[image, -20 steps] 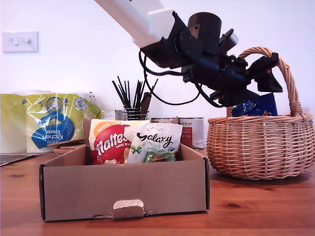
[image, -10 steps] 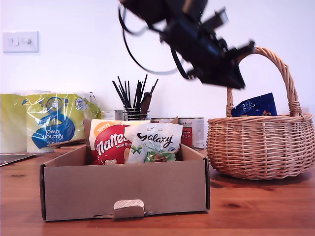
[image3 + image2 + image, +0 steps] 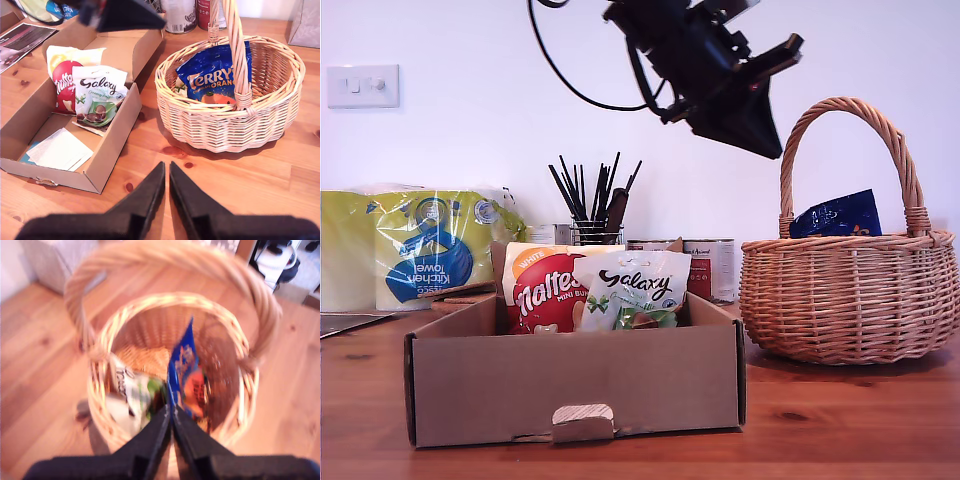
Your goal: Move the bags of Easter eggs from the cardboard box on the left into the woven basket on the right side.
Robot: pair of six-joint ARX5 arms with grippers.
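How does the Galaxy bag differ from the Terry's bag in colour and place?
The Galaxy bag is white with green-brown print; the Terry's bag is dark blue with orange. The Galaxy bag leans in the cardboard box; the Terry's bag stands in the woven basket. Both are glossy pouches, and no gripper touches either.

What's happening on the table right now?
My first pincer hangs shut and empty above the woven basket. The blue Terry's bag stands inside the basket, with a pale pouch beside it that is too blurred to name. The Galaxy bag and the Maltesers bag are in the cardboard box, not yet moved. My second pincer is shut, holding nothing, off to the side.
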